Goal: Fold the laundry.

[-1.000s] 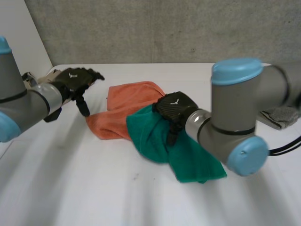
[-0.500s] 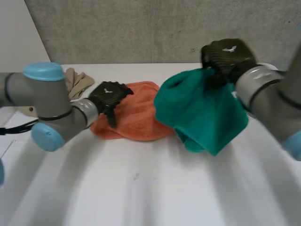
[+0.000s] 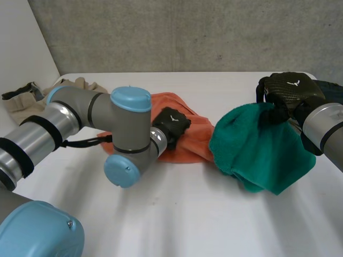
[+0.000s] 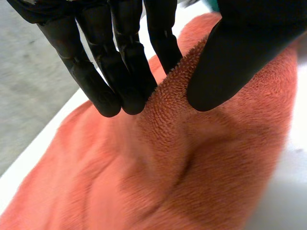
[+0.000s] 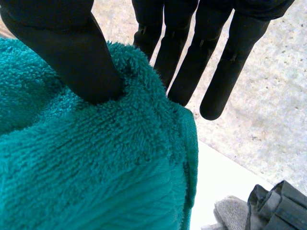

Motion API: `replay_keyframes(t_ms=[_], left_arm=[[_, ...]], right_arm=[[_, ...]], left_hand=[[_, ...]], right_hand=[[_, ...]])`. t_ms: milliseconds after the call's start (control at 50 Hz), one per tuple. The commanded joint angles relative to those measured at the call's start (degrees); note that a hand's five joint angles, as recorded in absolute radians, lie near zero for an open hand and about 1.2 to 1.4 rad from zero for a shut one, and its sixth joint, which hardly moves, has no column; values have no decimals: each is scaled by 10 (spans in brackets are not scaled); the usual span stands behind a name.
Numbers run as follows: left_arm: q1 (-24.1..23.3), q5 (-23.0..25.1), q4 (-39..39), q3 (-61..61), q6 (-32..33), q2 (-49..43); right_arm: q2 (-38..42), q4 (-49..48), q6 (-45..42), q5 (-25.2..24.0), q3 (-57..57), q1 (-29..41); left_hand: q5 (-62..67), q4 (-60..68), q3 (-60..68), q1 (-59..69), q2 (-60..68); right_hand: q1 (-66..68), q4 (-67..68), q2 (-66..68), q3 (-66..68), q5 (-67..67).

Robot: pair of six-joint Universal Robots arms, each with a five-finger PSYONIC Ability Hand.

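Observation:
An orange towel (image 3: 194, 140) lies bunched in the middle of the white table (image 3: 177, 225). My left hand (image 3: 170, 127) rests on the towel's middle. In the left wrist view the left hand (image 4: 122, 52) pinches a raised ridge of the orange towel (image 4: 168, 167) between fingers and thumb. To the right hangs a green towel (image 3: 257, 152), lifted partly off the table, with my right hand (image 3: 290, 93) gripping its top edge. The right wrist view shows the right hand (image 5: 72, 43) with its thumb pressed into the green towel (image 5: 72, 167) and fingers behind the hem.
Beige garments (image 3: 80, 85) and a dark-trimmed piece (image 3: 20, 97) lie at the table's back left corner. Beyond the green towel, a grey cloth (image 5: 229, 214) and a dark garment (image 5: 278, 206) lie on the table. A concrete wall (image 3: 187, 32) stands behind the table.
My left hand moved right onto the orange towel's middle and closed on it. My right hand carried the green towel off the orange one, to the right and higher.

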Motion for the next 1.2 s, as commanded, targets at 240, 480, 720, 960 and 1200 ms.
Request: replay_keyframes(t_ms=[240,480,720,960,1200], left_arm=[[281,-117,97,49,-54,225],[385,-127,82,173,-15,90],[340,-37,76,15,-52,140],[205,66,69,-261,-105,250],[43,91,70,-324,-215,233]], right_arm=[[7,-6,-3,-11,-9,44],[31,-2,-21,-8,-3,83],[28,-5,-33,-4,-8,94],[20,6,-33,-12,-37,107],[55,11,-42,-16,-43,126]], left_hand=[[136,117,124,144,118],[136,117,124,144,118],[-564,-583,-576,-556,-582],[-564,-583,-576,-556,-582],[-564,-583,-576,-556,-582]], right_hand=[[189,118,135,131,154],[189,118,135,131,154],[189,118,135,131,154],[189,118,135,131,154],[189,118,135,131,154]])
